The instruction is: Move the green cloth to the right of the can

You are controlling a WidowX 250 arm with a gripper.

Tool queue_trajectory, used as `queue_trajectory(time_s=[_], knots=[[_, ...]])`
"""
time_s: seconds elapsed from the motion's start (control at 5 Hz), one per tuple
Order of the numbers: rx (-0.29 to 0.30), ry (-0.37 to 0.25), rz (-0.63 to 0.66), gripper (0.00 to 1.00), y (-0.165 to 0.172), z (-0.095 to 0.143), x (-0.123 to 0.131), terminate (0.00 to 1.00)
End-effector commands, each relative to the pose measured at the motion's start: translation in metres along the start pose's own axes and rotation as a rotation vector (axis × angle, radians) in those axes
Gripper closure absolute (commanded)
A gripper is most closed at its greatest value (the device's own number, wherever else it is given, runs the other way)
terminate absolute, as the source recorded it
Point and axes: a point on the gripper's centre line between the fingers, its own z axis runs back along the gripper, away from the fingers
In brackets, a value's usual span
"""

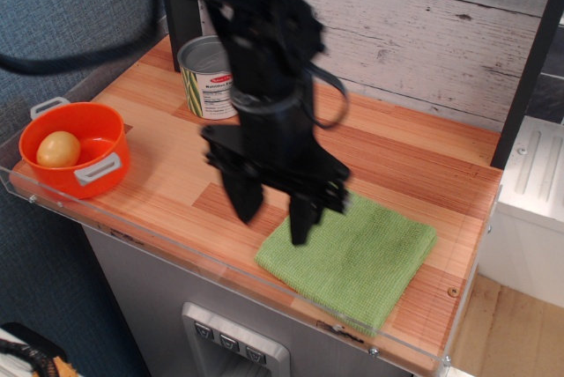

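Fingers of the black gripper [274, 210] are being held clearly apart, with a plain gap showing between the two dark tips, and nothing is being gripped between them. The left-hand finger [242, 199] in the picture is being seen over bare wood just beside the near-left edge of the green cloth [357, 255], while the other finger [301, 218] is being seen over the cloth's left corner region. Whether either tip is touching the cloth or the wood cannot be told from this view, since the gripper is blurred and is being seen from above. The arm [260, 51] is being shown rising from the gripper toward the upper left of the picture, partly blurred, and part of the back wall is being hidden by it.

The green cloth is being shown lying flat and folded on the near right part of the wooden counter [414, 157], with its near corner close to the clear plastic rim [176, 258] along the counter's front edge. The can [208, 77] is being shown standing upright at the back left of the counter, well apart from the cloth, with its label facing the camera. An orange bowl [74, 150] with grey handles is being seen at the far left edge, and a yellowish round object [57, 149] is being held inside it.
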Motion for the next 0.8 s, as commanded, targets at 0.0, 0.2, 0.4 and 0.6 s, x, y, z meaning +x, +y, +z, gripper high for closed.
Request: queue_trajectory(time_s=[0.0, 0.2, 0.4, 0.6], knots=[[-0.01, -0.023, -0.053, 1.0, -0.03, -0.027, 0.011, 0.0], [-0.006, -0.017, -0.109, 1.0, -0.03, -0.049, 0.015, 0.0], [0.034, -0.034, -0.113, 1.0, -0.031, -0.061, 0.023, 0.0], [0.067, -0.043, -0.041, 1.0, -0.019, -0.062, 0.026, 0.0]])
